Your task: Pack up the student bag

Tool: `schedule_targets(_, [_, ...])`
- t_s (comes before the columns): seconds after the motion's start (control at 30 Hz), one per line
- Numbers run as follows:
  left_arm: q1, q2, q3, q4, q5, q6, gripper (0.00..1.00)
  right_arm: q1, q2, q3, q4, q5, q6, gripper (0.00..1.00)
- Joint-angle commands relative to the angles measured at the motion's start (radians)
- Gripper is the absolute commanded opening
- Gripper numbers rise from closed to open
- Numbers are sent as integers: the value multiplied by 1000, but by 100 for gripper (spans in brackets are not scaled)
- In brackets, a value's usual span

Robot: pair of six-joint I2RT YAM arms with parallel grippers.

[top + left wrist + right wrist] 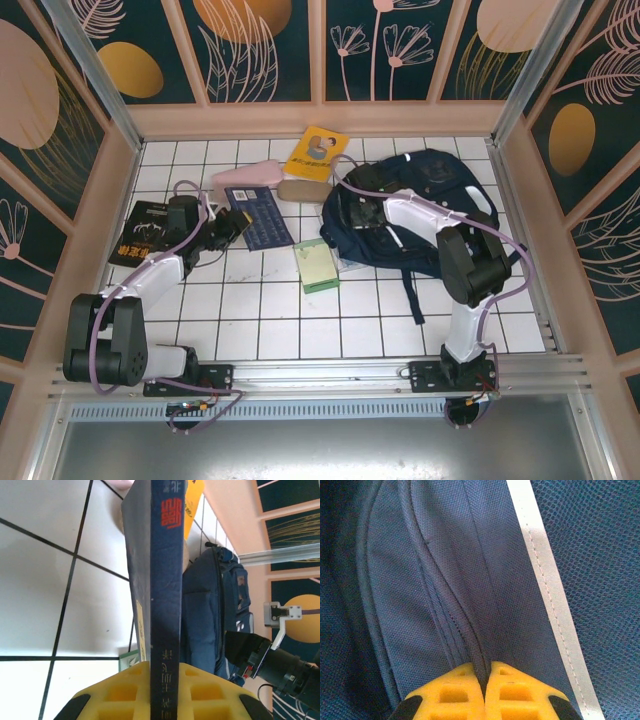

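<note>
The left arm [150, 280] and right arm [465, 265] are black and white. A purple cable [95, 350] runs along each. Their fingers [452, 695] are yellow with little square dents.

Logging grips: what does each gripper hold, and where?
Left gripper clamps the navy book at its spine edge; right gripper pinches a fabric fold of the student bag.

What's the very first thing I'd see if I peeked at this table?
The big navy student bag on the right, with the right end effector pinching a fold of its fabric. Next, the blue book gripped in the left end effector, left of the bag. A bright yellow book lies farther back.
</note>
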Motion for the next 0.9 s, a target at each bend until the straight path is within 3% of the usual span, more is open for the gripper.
schedule_targets(0.0, [-9,-23,28,145,45,-85,0,-15,-52,92,-53,57,-13,0])
schedule_targets(0.4, [-127,72,108,459,-31,-332,0,-83,-87,439,-180,-106,-74,0])
schedule_targets(0.67, [-309,308,311,570,-57,-388,0,-164,-131,489,-160,-344,-64,0])
schedule_targets(0.87, [-408,510,481,597,-104,-459,0,-215,-150,496,-146,-418,-34,0])
